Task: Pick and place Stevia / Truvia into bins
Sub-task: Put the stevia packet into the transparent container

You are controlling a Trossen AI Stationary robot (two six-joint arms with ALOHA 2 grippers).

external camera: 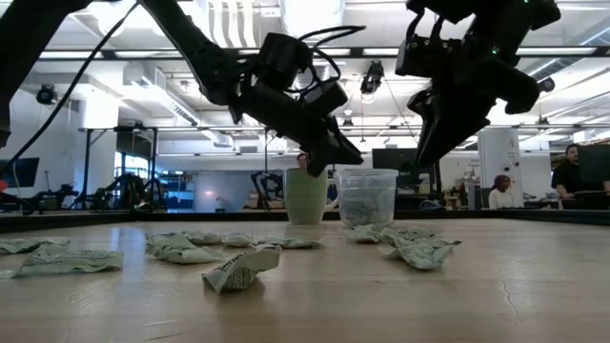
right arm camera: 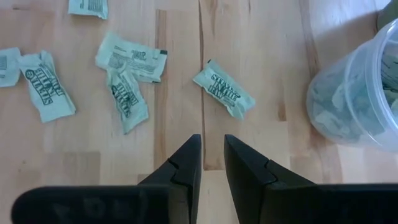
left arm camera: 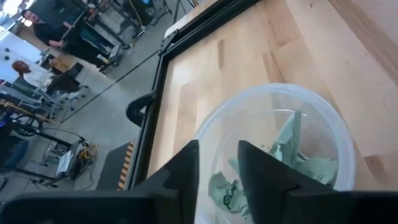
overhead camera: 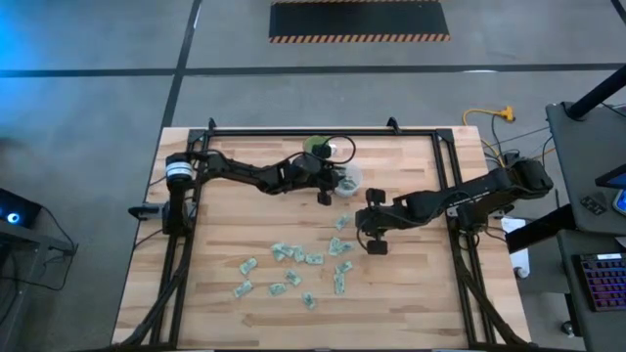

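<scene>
Pale green and white sachets (overhead camera: 293,262) lie scattered flat on the wooden table's near half, and they also show in the low view (external camera: 238,269) and the right wrist view (right arm camera: 224,88). The clear plastic cup (overhead camera: 348,179) stands upright near the table's middle with several sachets inside (left arm camera: 292,149). My left gripper (left arm camera: 219,146) hovers over the cup's rim (left arm camera: 273,90), its fingers a little apart and empty. My right gripper (right arm camera: 211,140) hangs above bare table to the right of the cup (right arm camera: 354,99), narrowly open and empty, with the nearest sachet just ahead.
A green cup (overhead camera: 316,147) stands just behind the clear cup, toward the far edge. A black frame rail (overhead camera: 323,131) runs around the table's edges. Bare wood lies at the table's left (overhead camera: 225,225). People sit in the room beyond (external camera: 572,171).
</scene>
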